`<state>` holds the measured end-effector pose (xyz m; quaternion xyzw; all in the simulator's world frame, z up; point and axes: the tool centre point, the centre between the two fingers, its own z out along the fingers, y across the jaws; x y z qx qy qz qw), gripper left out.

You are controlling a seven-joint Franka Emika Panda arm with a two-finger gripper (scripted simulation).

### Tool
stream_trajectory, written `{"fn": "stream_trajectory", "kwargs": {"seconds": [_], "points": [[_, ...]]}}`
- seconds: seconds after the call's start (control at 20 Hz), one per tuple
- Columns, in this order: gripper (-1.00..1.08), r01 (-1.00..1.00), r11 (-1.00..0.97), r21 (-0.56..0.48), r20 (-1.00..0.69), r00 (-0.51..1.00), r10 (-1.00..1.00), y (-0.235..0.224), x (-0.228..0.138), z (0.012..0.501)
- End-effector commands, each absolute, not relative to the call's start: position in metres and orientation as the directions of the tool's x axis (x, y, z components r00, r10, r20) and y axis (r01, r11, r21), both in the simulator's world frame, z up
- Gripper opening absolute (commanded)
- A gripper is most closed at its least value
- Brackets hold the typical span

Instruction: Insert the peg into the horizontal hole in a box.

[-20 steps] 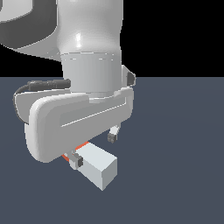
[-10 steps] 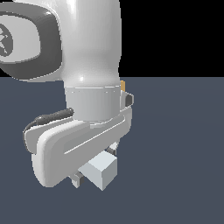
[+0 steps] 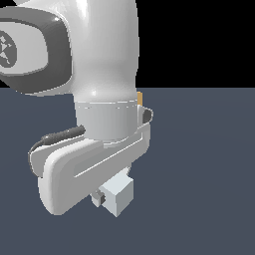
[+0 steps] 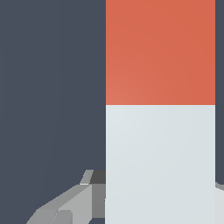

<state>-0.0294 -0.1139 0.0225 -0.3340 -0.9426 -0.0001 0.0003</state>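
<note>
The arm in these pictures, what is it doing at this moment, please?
A white robot arm fills most of the exterior view, bent low over the dark floor. Its gripper is at the peg; the wrist view shows a finger beside the white part, with the orange-red end beyond. The jaws are clamped on the peg. Only a small tan sliver shows behind the arm, perhaps the box; no hole is visible.

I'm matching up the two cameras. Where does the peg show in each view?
Exterior view: only the peg's white end shows, poking out below the arm, low and centre.
Wrist view: the peg fills the frame's right side, orange-red part above white.
Shared landmark: the white end, beside the grey fingers.
</note>
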Motion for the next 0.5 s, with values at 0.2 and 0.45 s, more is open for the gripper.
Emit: {"fn": "stream_trajectory", "kwargs": {"seconds": [0.2,0.45], "points": [[-1.0,0.631,0.776,0.0,0.001,-0.776,0.631,-0.1135,-0.0297,0.0226],[-1.0,0.649,0.761,0.0,0.001,-0.761,0.649,-0.1073,-0.033,0.0239]]}}
